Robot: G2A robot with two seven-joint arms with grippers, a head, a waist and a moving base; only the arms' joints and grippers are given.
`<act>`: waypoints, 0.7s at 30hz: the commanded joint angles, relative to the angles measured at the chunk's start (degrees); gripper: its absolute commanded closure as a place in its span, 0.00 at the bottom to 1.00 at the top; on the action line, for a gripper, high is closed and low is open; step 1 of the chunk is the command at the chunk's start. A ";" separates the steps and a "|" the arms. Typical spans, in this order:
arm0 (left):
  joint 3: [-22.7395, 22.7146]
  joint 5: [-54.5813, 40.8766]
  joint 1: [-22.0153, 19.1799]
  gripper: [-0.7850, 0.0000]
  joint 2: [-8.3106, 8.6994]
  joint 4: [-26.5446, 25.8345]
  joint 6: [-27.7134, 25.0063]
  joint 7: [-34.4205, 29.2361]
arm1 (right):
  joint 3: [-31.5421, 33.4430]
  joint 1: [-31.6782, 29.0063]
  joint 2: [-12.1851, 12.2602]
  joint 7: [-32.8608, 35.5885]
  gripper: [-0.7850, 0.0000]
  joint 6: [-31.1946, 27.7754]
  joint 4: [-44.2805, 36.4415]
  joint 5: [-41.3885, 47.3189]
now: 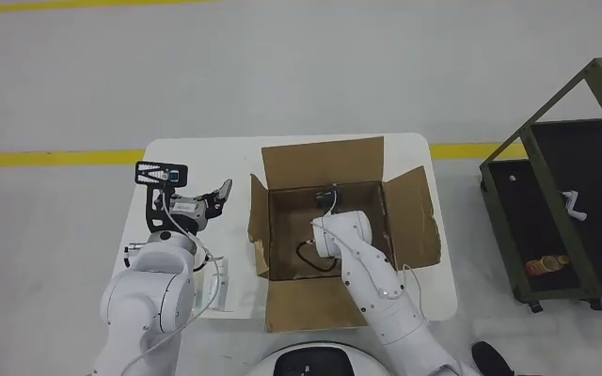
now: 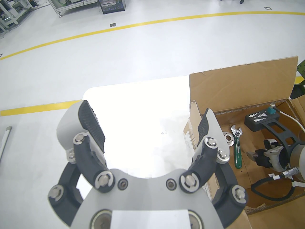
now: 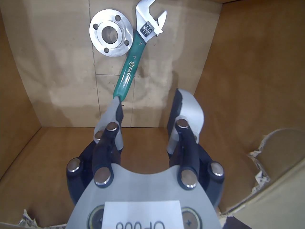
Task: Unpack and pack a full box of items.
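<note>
Half open, the right gripper (image 3: 147, 98) sits in the cardboard box (image 1: 324, 162) by the adjustable wrench (image 3: 131, 65), likely to unpack it, the left gripper (image 2: 145, 110) wide open outside.

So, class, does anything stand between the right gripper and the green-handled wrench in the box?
Nothing visible does. The right gripper is open inside the box, close to the handle end of the wrench. The metal ring lies beside the wrench's head, at the far end from the gripper, so it is not in the way.
</note>
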 commanded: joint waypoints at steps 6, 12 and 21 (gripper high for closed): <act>0.00 0.00 0.00 0.00 0.00 0.00 0.00 0.00 | 0.10 1.27 -0.58 -1.14 0.51 1.53 4.06 -0.11; 0.00 0.00 0.00 0.00 0.00 0.00 0.00 0.00 | 0.31 2.47 -1.17 -2.63 0.51 3.14 7.57 0.73; 0.00 0.00 0.00 0.00 0.00 0.00 0.00 0.00 | 1.34 4.31 -2.63 -5.42 0.50 6.77 12.97 2.66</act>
